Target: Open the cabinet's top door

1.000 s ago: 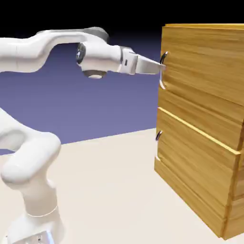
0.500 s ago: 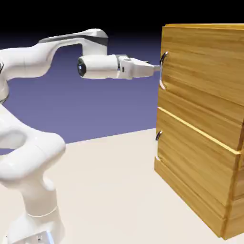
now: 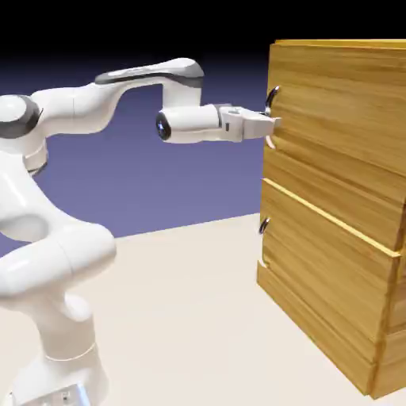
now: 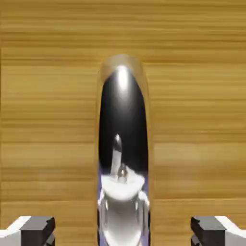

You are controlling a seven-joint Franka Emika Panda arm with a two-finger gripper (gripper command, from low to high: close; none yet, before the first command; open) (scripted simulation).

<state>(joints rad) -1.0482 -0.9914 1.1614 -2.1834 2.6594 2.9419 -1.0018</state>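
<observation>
Exterior view, left to right. The white arm (image 3: 55,262) rose from the lower left of the frame, bent over at the upper left, and ran level toward the right. Its wrist sat at upper centre, and the gripper (image 3: 272,123) at its end reached the front edge of the cabinet (image 3: 341,198), which filled the right side of the frame from near the top edge to near the bottom. The top door (image 3: 341,103) was the upper wood-grain panel; it looked flush with the cabinet body, with no gap visible. The curved dark bar handle (image 3: 272,95) stood on the door's left edge, upper right of centre, and the gripper tips sat level with the middle of the bar. Below, the lower panel (image 3: 325,270) carried a similar curved bar handle on its left edge. The pale table (image 3: 182,317) filled the lower middle of the frame.

Hand view, left to right. One grey fingertip (image 4: 36,230) showed at the bottom left corner. The shiny dark handle ran upright through the centre, from upper middle to the bottom edge, against horizontal wood grain that filled the frame. The other fingertip showed at the bottom right corner. The fingers were spread wide apart, one on each side of the bar, neither touching it.
</observation>
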